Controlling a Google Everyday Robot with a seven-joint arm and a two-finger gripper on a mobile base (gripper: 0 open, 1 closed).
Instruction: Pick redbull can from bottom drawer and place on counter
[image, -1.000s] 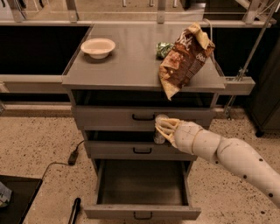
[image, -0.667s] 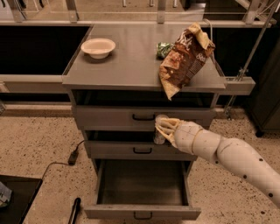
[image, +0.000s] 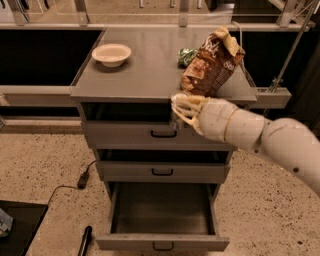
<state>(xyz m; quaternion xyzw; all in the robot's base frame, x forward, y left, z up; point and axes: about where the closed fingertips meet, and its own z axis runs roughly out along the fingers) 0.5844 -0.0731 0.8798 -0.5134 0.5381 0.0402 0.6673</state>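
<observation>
My gripper (image: 181, 114) hangs at the counter's front edge, just left of a brown snack bag, in front of the top drawer. Its cream fingers (image: 186, 106) are closed around the redbull can (image: 175, 121). Only a slim grey sliver of the can shows between and below them. The bottom drawer (image: 162, 243) is pulled open and its dark inside shows nothing in it. The counter (image: 145, 72) is the flat grey top of the cabinet.
On the counter stand a white bowl (image: 112, 54) at the back left, a green shiny wrapper (image: 186, 56) and a tall brown snack bag (image: 212, 62) at the front right. Two shallower drawers (image: 162, 171) are partly open. A cable and plug (image: 82, 179) lie on the floor to the left.
My gripper has risen with the can from the level of the middle drawer up to the counter's front edge, and shifted slightly left.
</observation>
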